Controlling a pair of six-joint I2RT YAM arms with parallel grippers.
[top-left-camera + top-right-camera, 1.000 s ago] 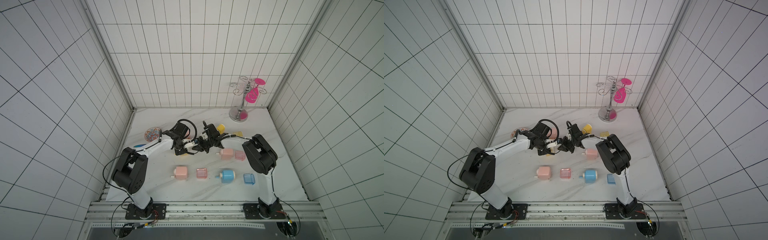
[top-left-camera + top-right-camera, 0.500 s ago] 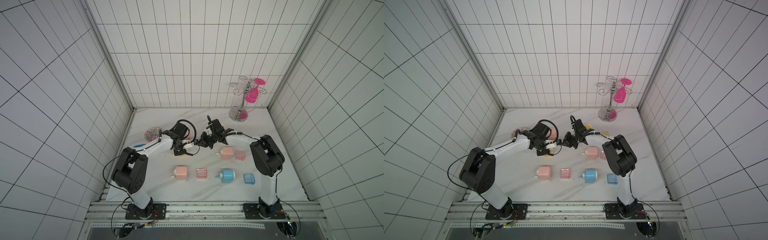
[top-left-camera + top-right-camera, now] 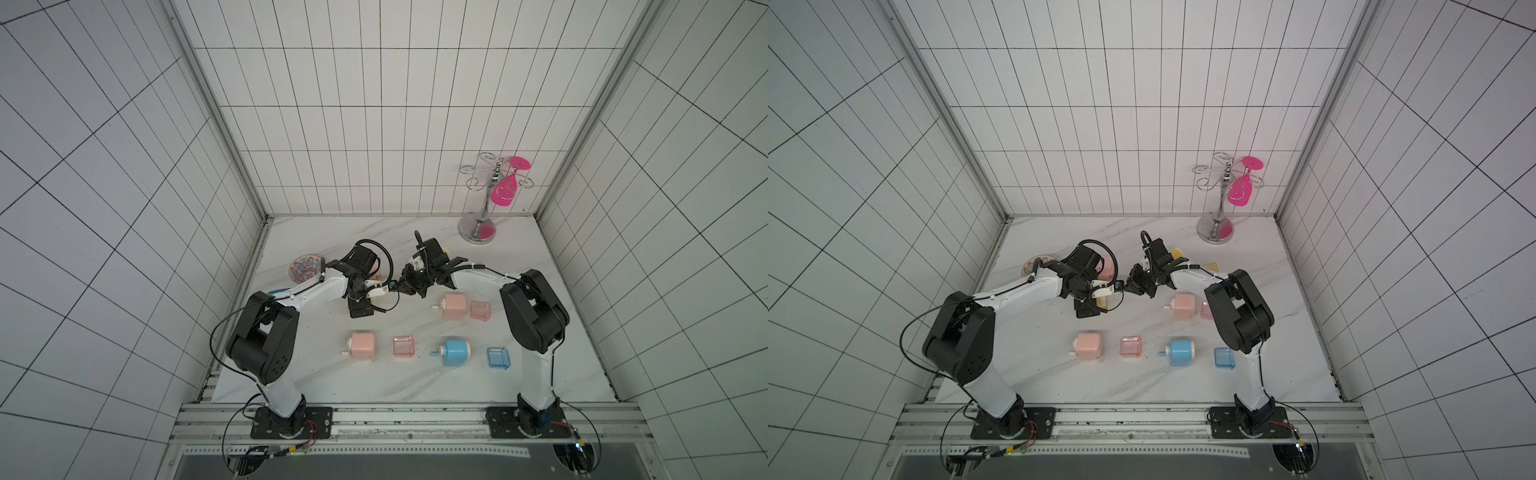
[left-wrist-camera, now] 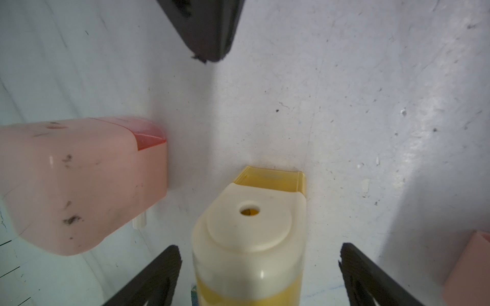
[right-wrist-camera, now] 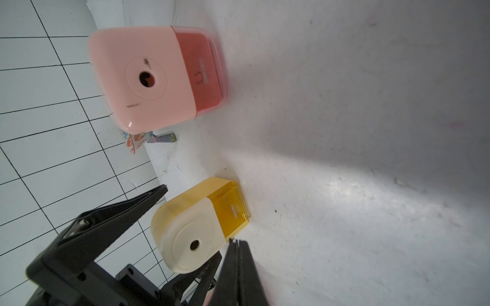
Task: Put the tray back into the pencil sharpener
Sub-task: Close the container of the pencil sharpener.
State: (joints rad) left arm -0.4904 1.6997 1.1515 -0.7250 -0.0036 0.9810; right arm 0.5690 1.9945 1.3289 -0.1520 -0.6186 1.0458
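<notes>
Nearest the rail, at 6 o'clock on the worktop (image 3: 374,386), two pairs are seen still apart: a front pink sharpener (image 3: 362,345) with a front pink tray (image 3: 404,346) beside it, and a blue sharpener (image 3: 455,352) with a blue tray (image 3: 498,357). One row further, toward 3 o'clock, a second pink sharpener (image 3: 455,306) and a loose pink tray (image 3: 480,310) are likewise left unjoined.

At mid-worktop the change is found. The left jaws are spread wide, and their fingers (image 4: 156,278) are held clear of the yellow sharpener (image 4: 249,238) on either side. It is no longer gripped and rests on the worktop. The yellow tray (image 5: 230,209) is seen pushed into the body with its face nearly flush, so this insertion is judged done and the release is read as the close of the step. The right jaws are closed on nothing. Their tip is kept just beside the tray's corner, reached in from 3 o'clock.

Against the frame of a second ago, the left jaws, then clamped on the sharpener, are now opened. Both arms are otherwise found in much the same meeting pose.

Beyond, at 12 o'clock of the yellow sharpener, an assembled pink sharpener (image 4: 79,185) is seen just beside it, not touching. Further back, a patterned bowl (image 3: 305,268) lies at 10 o'clock and a glass stand (image 3: 478,226) at 2 o'clock.
</notes>
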